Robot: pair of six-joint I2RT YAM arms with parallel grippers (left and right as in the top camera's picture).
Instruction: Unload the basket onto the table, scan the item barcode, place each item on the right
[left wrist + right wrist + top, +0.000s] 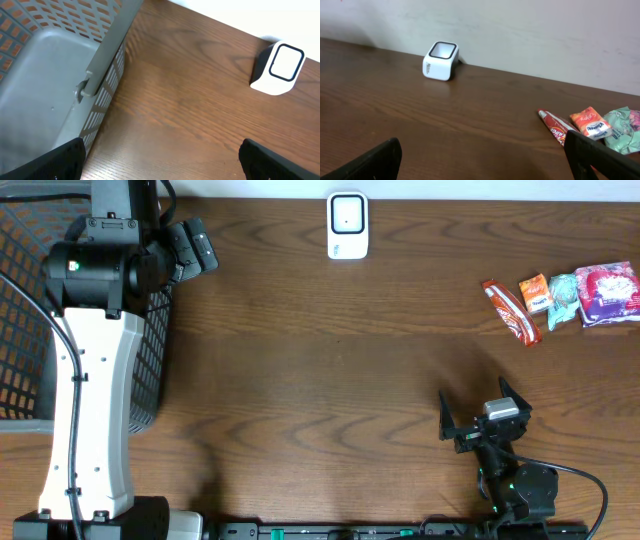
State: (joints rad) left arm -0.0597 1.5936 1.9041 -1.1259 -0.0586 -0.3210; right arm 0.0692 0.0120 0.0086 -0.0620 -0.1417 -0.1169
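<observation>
- Overhead: four snack items lie in a row at the right edge of the frame, in its upper half: a red sachet (511, 311), an orange packet (535, 292), a teal packet (563, 298) and a pink bag (608, 292).
- The scanner (347, 225) stands at top centre, well apart from them.
- The right claw (473, 390) sits at lower right with its jaws spread wide and nothing in them; the sachet is the nearest item.
- The left claw (200, 242) is at upper left beside the basket (20, 330); its jaws are hard to read from above.
- Left wrist: both fingers (60, 162) show in the bottom corners, far apart and empty, over bare table (165, 110).
- The basket (50, 65) fills the left of the frame and the scanner (277, 68) sits at upper right. No item shows here.
- Right wrist: the fingers (370, 165) stand wide at the bottom corners, holding nothing.
- The scanner (440, 61) is at upper left; the sachet (552, 126), orange packet (590, 123) and teal packet (622, 131) lie at lower right, flat and close together.
- Handling, as a judgement: these look like light, soft foil or film wrappers, probably slick and easily crumpled.
- The sachet lies flat, so a pinch across its narrow width near the middle seems best, leaving the printed face free for the scanner.
- Where its barcode is cannot be seen.
</observation>
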